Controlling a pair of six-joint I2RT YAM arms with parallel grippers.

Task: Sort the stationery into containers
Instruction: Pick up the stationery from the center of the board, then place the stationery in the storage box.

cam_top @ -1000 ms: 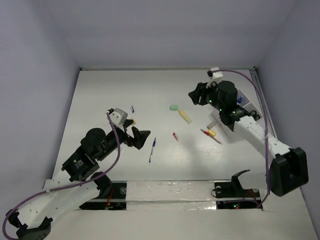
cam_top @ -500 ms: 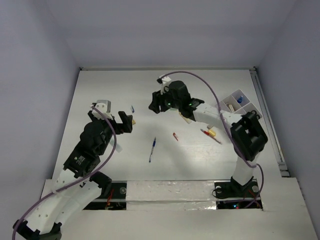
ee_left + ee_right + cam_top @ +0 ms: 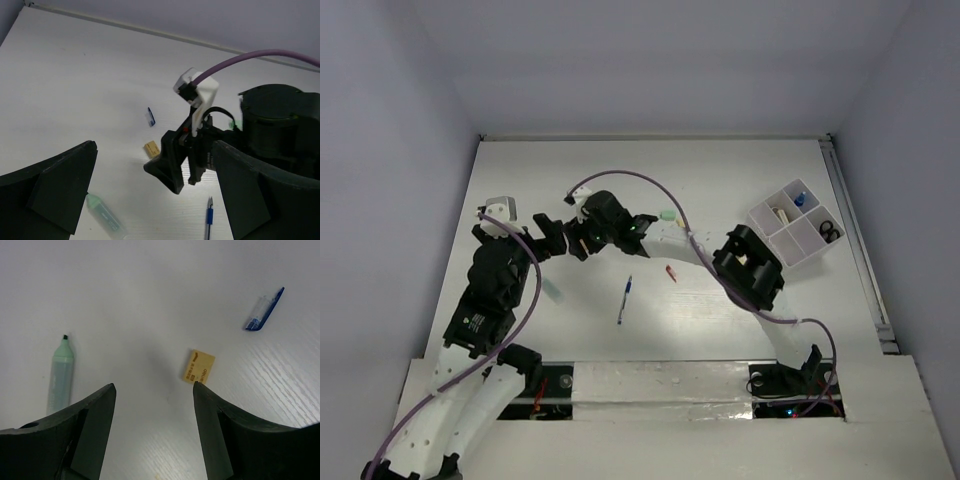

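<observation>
The right gripper (image 3: 152,387) jaws stand open, holding nothing. The tan block (image 3: 199,367) lies on the worktop (image 3: 150,290) just off one jaw tip. The left gripper (image 3: 154,145) jaws stand wide open, empty.

A white counter (image 3: 670,335) is seen from above, filling the middle of the top view. It is enclosed on three sides by plain pale lavender walls. A back wall (image 3: 650,70) is met along the far edge, a left wall (image 3: 380,200) along the left edge, and a right wall (image 3: 915,150) is seen beyond the right edge. A narrow grey rail (image 3: 856,240) is laid along the right edge, from the far right corner toward the near one. Along the near edge a white strip (image 3: 660,383) is fixed, its surface wrinkled and shiny. A faint wood-like grain is shown on the counter surface in the right wrist view.
</observation>
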